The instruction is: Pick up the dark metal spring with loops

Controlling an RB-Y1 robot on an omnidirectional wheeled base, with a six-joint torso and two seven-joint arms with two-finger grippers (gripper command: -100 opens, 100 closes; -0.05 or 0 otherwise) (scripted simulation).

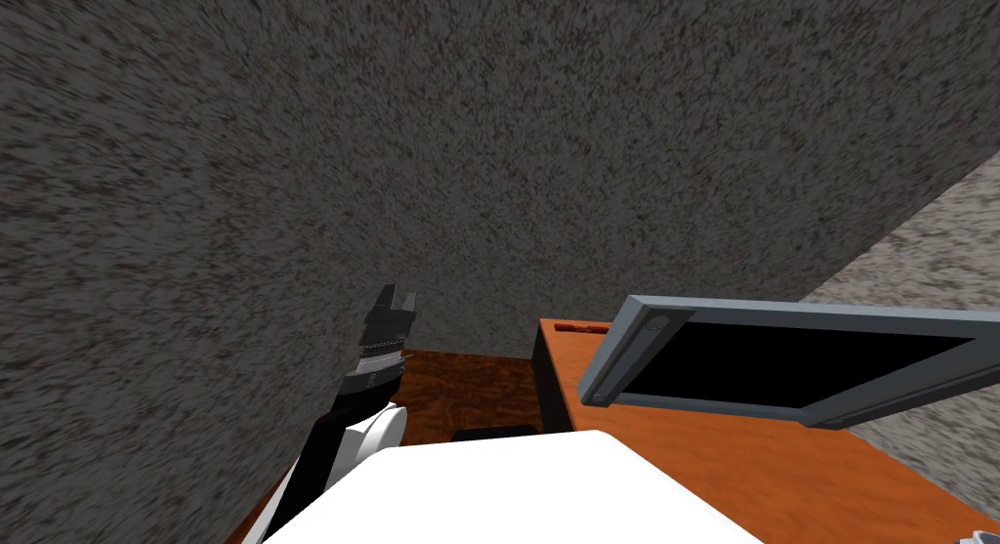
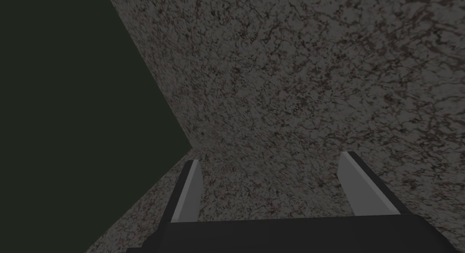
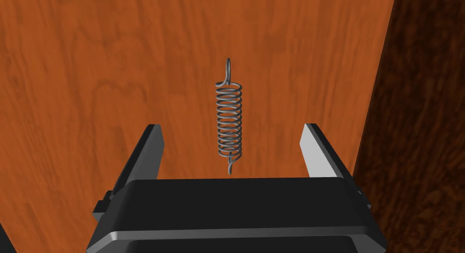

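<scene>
Right claw (image 3: 232, 125) spread above spring (image 3: 229, 118) lying on orange tabletop (image 3: 91, 82) near its edge; left claw (image 2: 271, 157) spread too.
</scene>
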